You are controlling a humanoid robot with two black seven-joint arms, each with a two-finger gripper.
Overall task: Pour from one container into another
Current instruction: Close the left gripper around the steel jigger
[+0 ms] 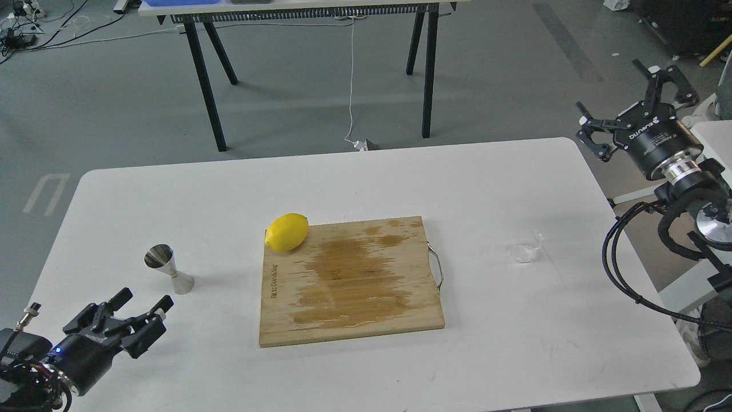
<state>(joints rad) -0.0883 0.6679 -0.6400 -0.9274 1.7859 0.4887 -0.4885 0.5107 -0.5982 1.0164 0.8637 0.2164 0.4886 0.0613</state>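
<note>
A small clear cup stands on the white table, right of the cutting board. The steel hourglass jigger stands upright at the left side of the table. My left gripper is open and empty, low over the table's front left, just below and left of the jigger. Off the table's right edge, my right gripper is raised and open, holding nothing, well above and right of the cup.
A wooden cutting board with wet stains and a metal handle lies in the middle. A yellow lemon rests at its back left corner. Another table's black legs stand behind.
</note>
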